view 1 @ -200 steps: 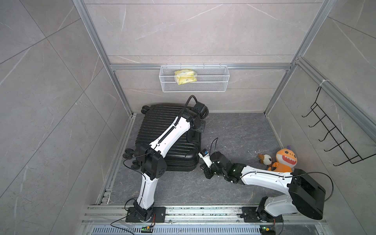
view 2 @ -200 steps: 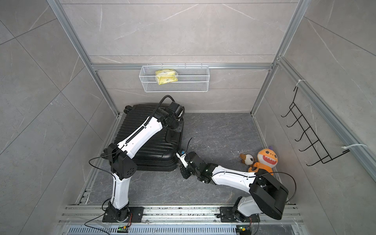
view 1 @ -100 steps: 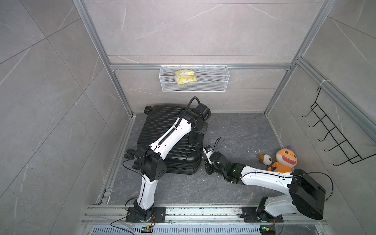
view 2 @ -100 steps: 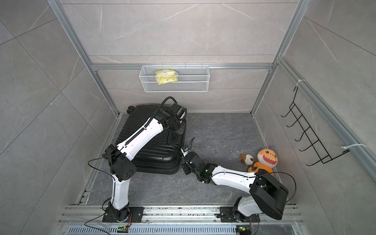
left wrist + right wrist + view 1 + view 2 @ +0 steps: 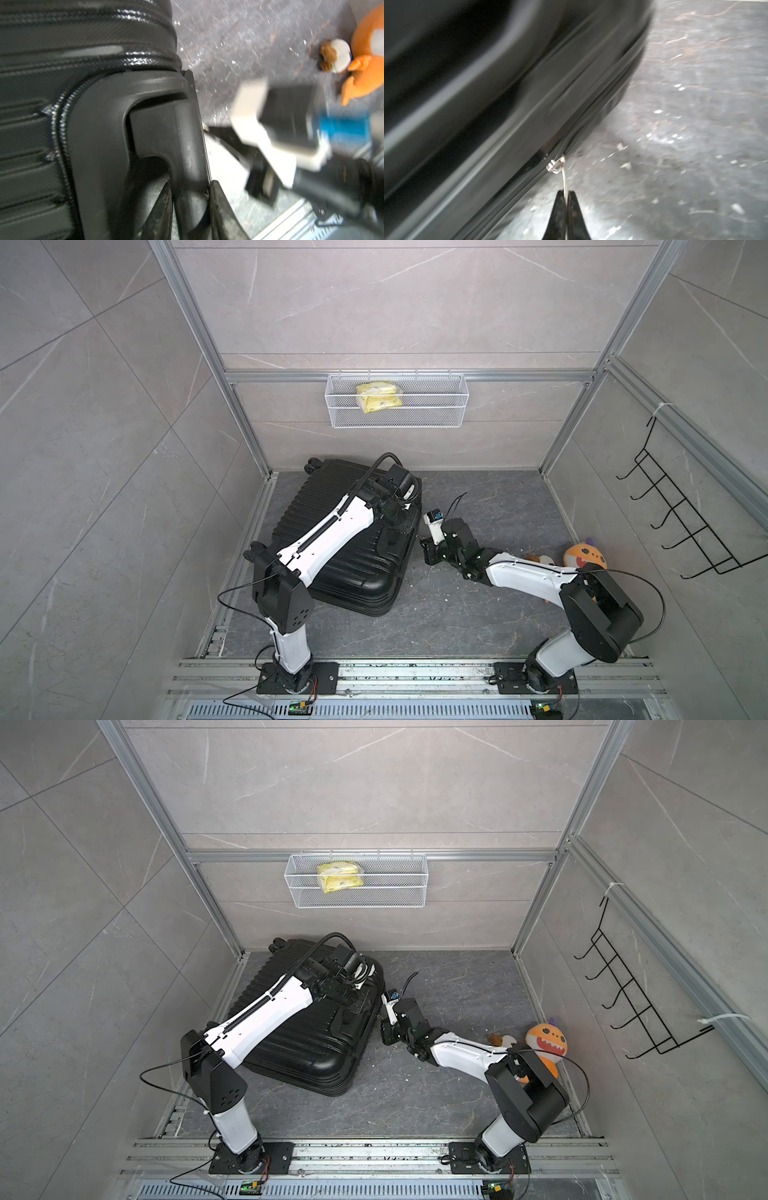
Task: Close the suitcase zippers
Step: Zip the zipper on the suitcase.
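Clearly the suitcase lies flat on the grey floor so that its seam faces sideways, where both arms can reach it. It sits towards the back-left corner of the cell, shells together, with a pair of wheels near the left wall. The zippers run as a thin track along the side edge that faces the middle of the floor.

In the right wrist view a small silver slider sits on that track. Its thin metal pull stretches out to the right gripper, whose jaws are clenched on the pull's end. So fine a pinch is what would let the arm drag the slider along the seam. Blur hides which stretch of track is already joined, so I cannot tell how far round the zip has got.

The left gripper reaches over the lid, with its fingers either side of the bar of the side handle, clamped on it as far as I can judge. That hold likely serves as an anchor, so the light case does not slide or turn when the pull is tugged.

Well apart, an orange plush toy lies by the right wall. A wire basket holding a yellow packet hangs on the back wall. Neither is in the way.
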